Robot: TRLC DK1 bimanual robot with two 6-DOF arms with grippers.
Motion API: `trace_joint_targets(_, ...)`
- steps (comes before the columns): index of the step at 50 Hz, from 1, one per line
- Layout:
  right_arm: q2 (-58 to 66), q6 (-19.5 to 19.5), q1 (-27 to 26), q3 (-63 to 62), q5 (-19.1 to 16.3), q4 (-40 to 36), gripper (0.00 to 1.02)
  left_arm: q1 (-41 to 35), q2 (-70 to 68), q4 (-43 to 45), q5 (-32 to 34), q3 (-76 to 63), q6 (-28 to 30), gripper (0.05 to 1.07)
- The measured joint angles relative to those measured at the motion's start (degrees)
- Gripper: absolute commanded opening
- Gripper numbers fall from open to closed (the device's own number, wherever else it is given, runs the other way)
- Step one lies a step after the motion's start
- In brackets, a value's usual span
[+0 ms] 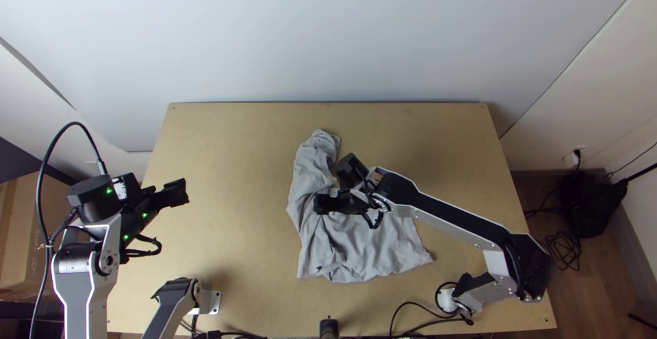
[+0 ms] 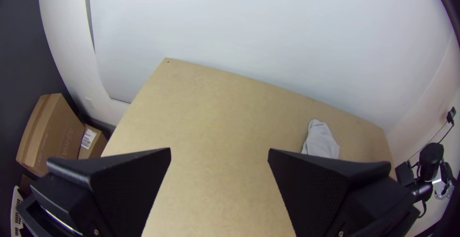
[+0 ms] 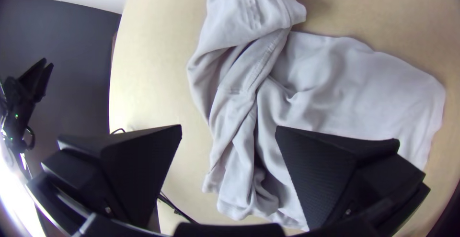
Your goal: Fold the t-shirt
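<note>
The grey t-shirt (image 1: 369,250) lies bunched at the middle of the table, its left side rumpled in long folds and one narrow end stretching toward the far edge. Over its left part is my right gripper (image 1: 321,204). In the right wrist view the right gripper (image 3: 229,131) is open above the shirt (image 3: 345,84), nothing between its fingers but cloth lying below. My left gripper (image 1: 183,192) stands off to the shirt's left. Seen in the left wrist view, the left gripper (image 2: 219,153) is open and holds nothing; an end of the shirt (image 2: 320,141) lies farther off.
Bare wooden table (image 1: 226,174) lies between the left gripper and the shirt. Black cables (image 1: 410,305) run along the near edge, by a small dark post (image 1: 329,328). Cardboard boxes (image 2: 52,131) stand beyond the table's left side.
</note>
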Motion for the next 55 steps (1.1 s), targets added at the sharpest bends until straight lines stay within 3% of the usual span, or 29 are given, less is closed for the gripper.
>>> trace_joint_targets(2, 0.8, 0.2, 0.0, 0.4, -0.3, 0.0, 0.59, 0.1, 0.0, 0.0, 0.0, -0.2, 0.0, 1.03)
trace_joint_targets(5, 2.0, 0.6, 0.0, 0.8, -0.5, 0.0, 0.49, 0.2, -0.1, 0.0, 0.0, -0.3, 0.0, 1.03)
trace_joint_targets(55, 14.9, 1.7, 0.3, 6.1, -0.5, 2.0, 0.49, 0.3, -0.9, 1.1, 0.0, -4.3, 0.1, 1.03)
